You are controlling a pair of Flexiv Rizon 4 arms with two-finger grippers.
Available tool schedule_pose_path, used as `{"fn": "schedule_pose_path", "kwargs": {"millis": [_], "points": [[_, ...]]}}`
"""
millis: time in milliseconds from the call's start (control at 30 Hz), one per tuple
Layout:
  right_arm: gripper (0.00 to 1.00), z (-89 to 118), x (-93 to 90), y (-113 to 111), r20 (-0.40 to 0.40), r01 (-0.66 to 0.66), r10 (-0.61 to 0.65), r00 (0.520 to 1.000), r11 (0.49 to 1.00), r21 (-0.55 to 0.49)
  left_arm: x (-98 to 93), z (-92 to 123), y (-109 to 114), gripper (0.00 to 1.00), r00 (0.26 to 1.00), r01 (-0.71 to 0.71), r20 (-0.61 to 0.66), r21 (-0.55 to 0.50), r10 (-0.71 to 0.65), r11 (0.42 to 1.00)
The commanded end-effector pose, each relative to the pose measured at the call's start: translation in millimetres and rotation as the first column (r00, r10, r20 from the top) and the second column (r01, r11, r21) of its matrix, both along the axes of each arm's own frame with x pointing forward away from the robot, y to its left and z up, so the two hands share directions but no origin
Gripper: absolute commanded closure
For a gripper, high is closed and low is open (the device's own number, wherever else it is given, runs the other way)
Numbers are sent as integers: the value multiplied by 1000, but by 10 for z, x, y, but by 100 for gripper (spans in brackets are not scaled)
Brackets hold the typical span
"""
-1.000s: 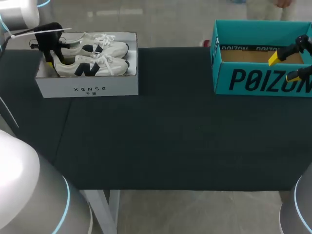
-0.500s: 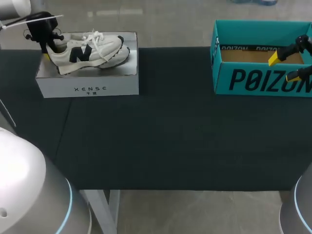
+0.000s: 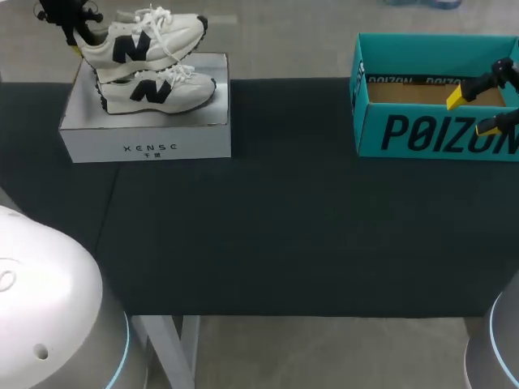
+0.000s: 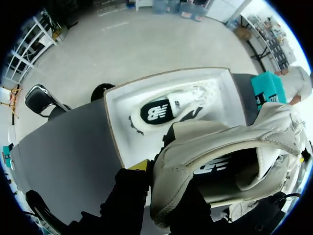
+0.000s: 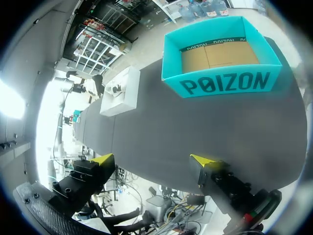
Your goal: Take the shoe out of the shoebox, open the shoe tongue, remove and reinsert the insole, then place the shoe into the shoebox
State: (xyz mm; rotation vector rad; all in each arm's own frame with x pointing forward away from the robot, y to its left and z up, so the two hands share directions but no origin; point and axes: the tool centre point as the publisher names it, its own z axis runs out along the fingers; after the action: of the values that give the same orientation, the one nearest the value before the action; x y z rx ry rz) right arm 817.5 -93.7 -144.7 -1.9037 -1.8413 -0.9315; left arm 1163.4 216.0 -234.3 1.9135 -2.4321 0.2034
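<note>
1 shoe (image 3: 146, 40) clenched at heel by left fingers (image 4: 128, 188), above shoebox (image 3: 146, 146); right fingers (image 5: 102, 159) spread, empty.

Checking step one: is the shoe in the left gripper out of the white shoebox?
Out: the shoe hangs in the left gripper above the white shoebox, where the second shoe lies.

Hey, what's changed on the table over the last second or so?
The left gripper, shut on the heel of one shoe, has lifted it up out of the white shoebox. The other shoe stayed in the box. The right gripper remained open near the teal box, which did not move.
</note>
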Motion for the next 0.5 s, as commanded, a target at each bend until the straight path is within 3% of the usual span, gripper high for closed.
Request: {"fn": "schedule_pose_path", "kwargs": {"millis": [33,167,500], "points": [[0,-2,-6,3,-1,3,-3,1000,1000,-3,-447,605,-195,100,990,-37,134,-1,37,999],[0,-2,-6,3,-1,3,-3,1000,1000,-3,-639,762,-454,100,982,-73,171,-61,82,995],[0,-2,-6,3,-1,3,-3,1000,1000,-3,-639,762,-454,100,982,-73,171,-61,82,995]]}}
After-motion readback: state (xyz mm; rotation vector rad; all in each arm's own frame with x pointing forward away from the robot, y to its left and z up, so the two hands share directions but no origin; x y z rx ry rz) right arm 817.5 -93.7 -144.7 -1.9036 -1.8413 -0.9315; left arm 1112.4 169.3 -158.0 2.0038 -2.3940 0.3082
